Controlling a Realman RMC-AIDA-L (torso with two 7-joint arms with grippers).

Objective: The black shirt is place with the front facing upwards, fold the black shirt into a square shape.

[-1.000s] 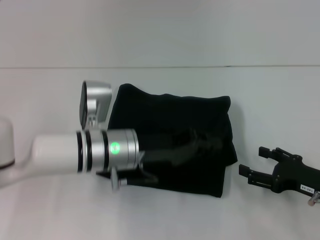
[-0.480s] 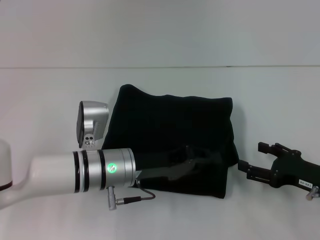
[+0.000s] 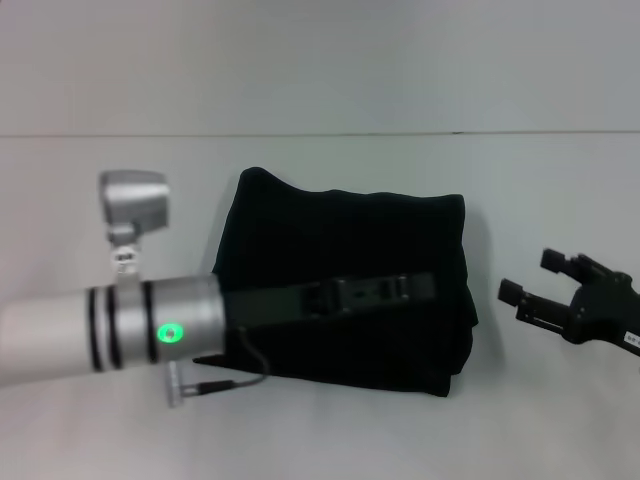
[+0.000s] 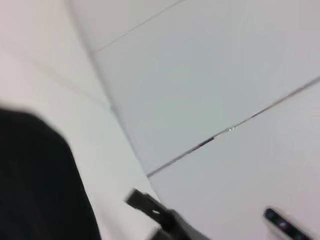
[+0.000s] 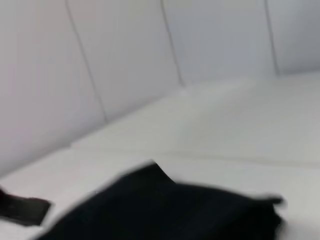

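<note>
The black shirt [image 3: 350,240] lies folded into a rough square on the white table, with no print or label showing. My left arm comes in from the left, and my left gripper [image 3: 425,287] stretches level over the shirt's front half, dark against dark cloth. My right gripper [image 3: 532,277] is open and empty, just right of the shirt's right edge and apart from it. The shirt also shows in the left wrist view [image 4: 35,180] and in the right wrist view [image 5: 165,210]. The right gripper's fingers [image 4: 147,202] show far off in the left wrist view.
The white table [image 3: 320,420] runs back to a seam line and a white wall [image 3: 320,60]. A thin cable [image 3: 235,375] hangs under my left wrist, close to the shirt's front left corner.
My left arm has swung slightly up and leftwards, and its gripper has turned level across the shirt. My right gripper has drawn back to the right and slightly up. The shirt stays folded.
</note>
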